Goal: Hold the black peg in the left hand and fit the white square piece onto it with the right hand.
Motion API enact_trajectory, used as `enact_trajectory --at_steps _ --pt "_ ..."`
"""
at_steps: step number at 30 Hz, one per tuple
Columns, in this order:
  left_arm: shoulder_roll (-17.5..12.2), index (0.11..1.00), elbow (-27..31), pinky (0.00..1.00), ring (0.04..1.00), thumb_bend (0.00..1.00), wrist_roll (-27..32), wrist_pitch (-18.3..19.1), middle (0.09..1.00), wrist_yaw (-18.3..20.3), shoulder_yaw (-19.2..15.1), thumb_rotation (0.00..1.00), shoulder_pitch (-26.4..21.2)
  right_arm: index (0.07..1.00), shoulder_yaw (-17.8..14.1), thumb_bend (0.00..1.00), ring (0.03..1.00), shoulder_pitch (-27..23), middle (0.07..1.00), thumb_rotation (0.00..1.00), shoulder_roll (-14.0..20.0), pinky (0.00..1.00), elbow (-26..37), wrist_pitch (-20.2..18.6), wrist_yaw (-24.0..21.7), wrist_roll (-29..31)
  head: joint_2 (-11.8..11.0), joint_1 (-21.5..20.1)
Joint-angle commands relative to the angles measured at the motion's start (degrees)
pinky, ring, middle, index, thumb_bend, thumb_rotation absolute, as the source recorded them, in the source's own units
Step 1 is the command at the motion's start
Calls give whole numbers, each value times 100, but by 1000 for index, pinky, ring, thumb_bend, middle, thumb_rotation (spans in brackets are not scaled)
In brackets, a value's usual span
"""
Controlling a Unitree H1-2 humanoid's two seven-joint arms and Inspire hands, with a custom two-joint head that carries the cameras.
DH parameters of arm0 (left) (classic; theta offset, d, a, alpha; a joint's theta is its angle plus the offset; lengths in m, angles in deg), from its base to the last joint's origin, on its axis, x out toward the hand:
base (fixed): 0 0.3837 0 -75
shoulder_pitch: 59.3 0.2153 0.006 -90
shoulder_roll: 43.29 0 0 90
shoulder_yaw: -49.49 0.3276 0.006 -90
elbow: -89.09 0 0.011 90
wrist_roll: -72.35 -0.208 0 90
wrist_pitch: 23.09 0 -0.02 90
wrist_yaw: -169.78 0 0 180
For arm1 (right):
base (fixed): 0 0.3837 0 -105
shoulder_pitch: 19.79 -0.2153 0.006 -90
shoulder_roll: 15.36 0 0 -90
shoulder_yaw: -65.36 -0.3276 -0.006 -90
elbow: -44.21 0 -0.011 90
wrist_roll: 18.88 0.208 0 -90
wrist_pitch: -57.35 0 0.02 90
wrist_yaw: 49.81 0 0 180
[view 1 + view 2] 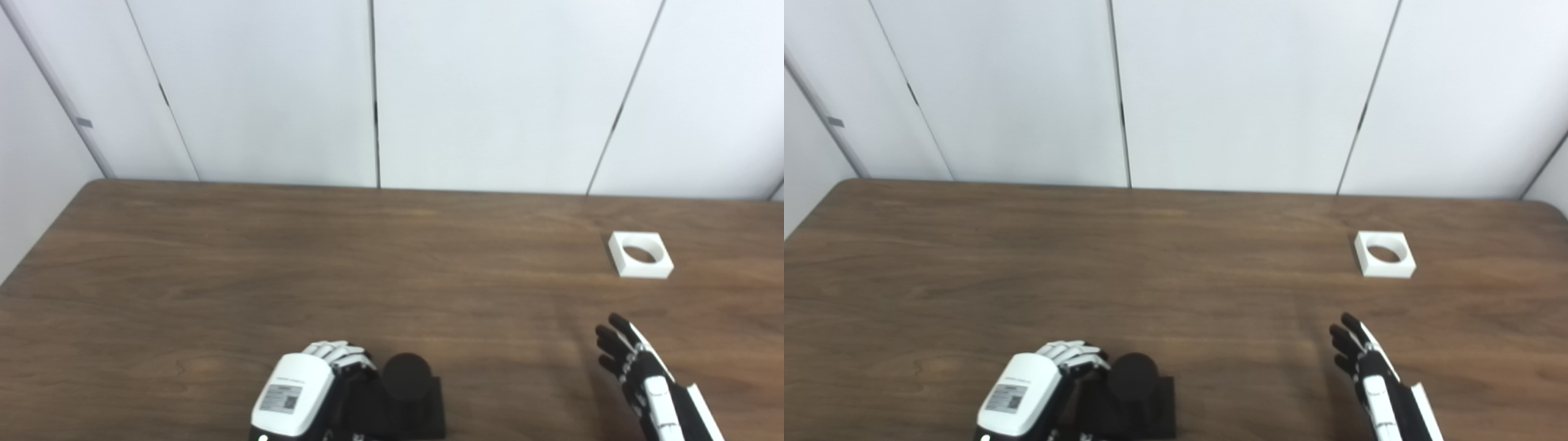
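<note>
A brown wooden table (pixel 245 275) fills the view, backed by white wall panels (pixel 490 92). At its near edge the left hand (pixel 300 392) curls its fingers against the black peg (pixel 407 392), a round post on a square base; whether it truly grips is unclear. Right of the peg, the right hand (pixel 643 373) hovers with fingers spread, holding nothing. Beyond that hand, well apart from the peg, the white square piece (pixel 640 254) lies flat.

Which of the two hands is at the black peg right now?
The left hand, fingers against the black peg; the right hand is open, short of the white square piece.
</note>
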Motion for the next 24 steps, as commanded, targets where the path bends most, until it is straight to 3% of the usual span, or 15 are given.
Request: enact_trajectory --at_steps 1,7,12,16,24 --pt "-15 485 -176 808 802 519 -169 -228 749 53 192 49 152 894 -4 435 909 39 887 990 -82 883 231 52 7 7 22 -89" --pt "47 485 -363 801 799 519 -191 -272 747 -47 292 49 131 880 -9 485 901 45 877 884 -139 887 243 -30 51 23 19 -526" --pt "15 485 -423 800 799 518 -135 -359 746 -80 312 49 90 871 -19 530 908 8 866 623 -122 943 337 -102 79 -87 24 -759" --pt "73 485 -543 797 796 519 -165 -414 746 -173 334 49 85 868 -130 571 923 -114 869 474 3 968 413 -148 77 -169 -5 -747" --pt "121 485 -671 811 805 519 -198 -393 752 -200 374 49 15 857 -485 611 892 -825 866 310 505 908 656 -696 15 -739 -118 -887"
